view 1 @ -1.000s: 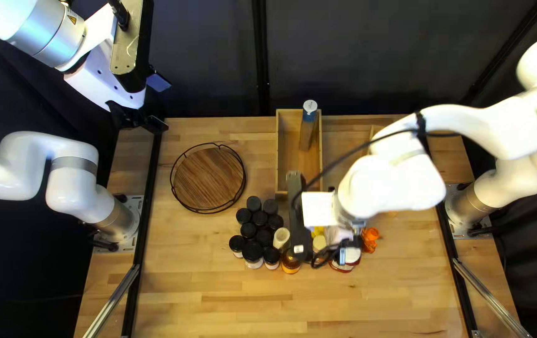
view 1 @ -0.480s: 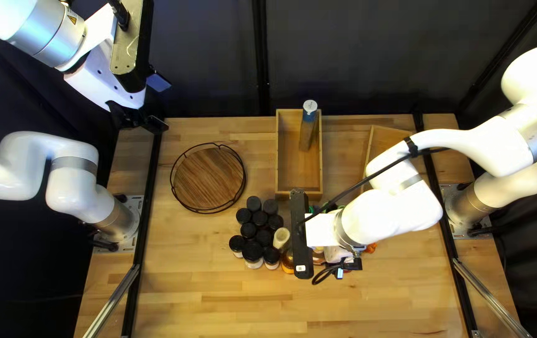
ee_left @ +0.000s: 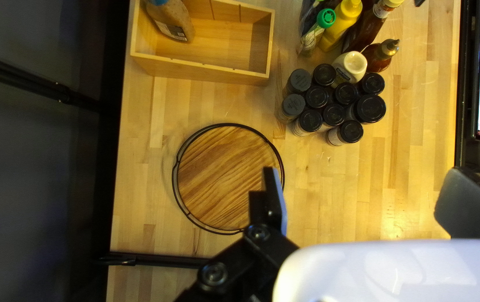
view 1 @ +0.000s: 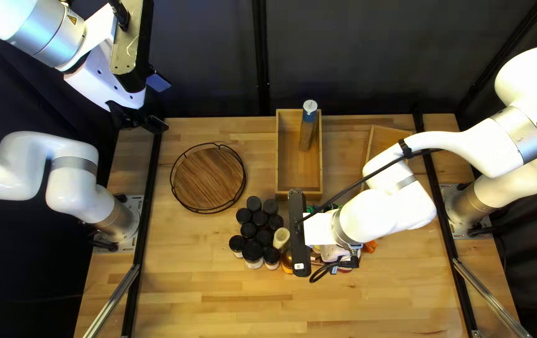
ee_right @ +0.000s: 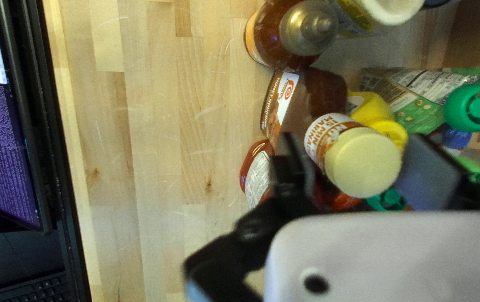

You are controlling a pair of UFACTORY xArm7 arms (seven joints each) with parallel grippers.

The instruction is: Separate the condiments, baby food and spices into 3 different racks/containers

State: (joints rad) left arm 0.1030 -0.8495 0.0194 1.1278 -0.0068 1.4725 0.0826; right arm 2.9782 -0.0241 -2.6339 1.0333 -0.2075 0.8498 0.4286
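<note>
Right arm (view 1: 381,213) has shifted slightly, its wide gripper (ee_right: 355,140) straddling a bottle (ee_right: 363,162), likely needing to close for condiment sorting; left gripper (ee_left: 363,182) wide.

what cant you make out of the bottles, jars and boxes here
- Right-hand light-wooden box, top left view: partly hidden by my white right arm
- Brown bottle with blue top, left wrist view: upper end cut off by the edge
- Black-lidded round jars' contents, left wrist view: hidden by lids
- Bottle with pale yellow lid, right wrist view: base hidden beneath its lid
</note>
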